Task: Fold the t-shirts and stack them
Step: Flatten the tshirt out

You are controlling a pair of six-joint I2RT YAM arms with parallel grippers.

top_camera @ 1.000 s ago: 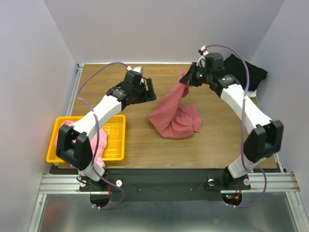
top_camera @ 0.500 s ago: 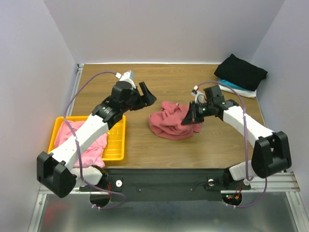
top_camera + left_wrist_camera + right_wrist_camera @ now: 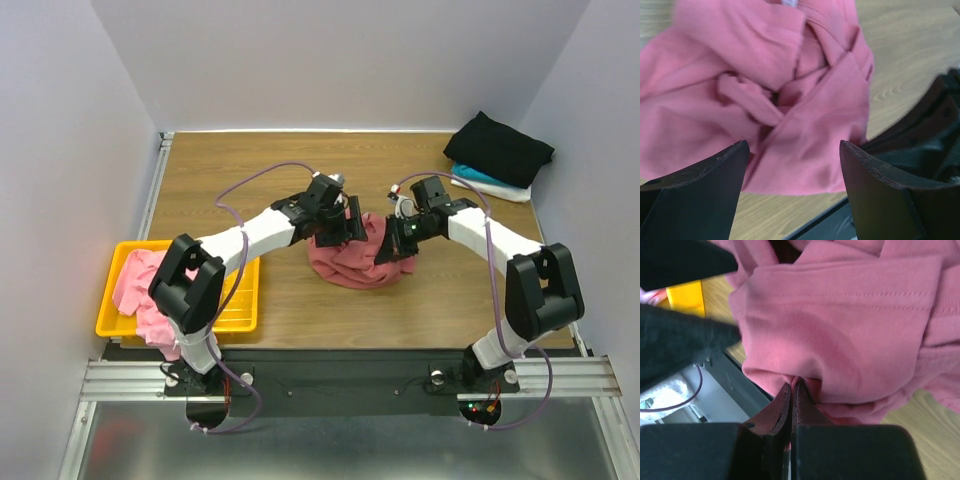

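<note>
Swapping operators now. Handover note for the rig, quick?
Left gripper: open, fingers spread just above the dusty-red shirt, holding nothing.
Right gripper: shut on a fold of that shirt.
The dusty-red shirt lies crumpled mid-table, not folded.
Pink shirt: bunched in the yellow basket, left side.
Black shirt: looks folded, far right corner, on top of a teal and white cloth.
Left to do: spread and fold the red one, then the pink, and stack them.
</note>
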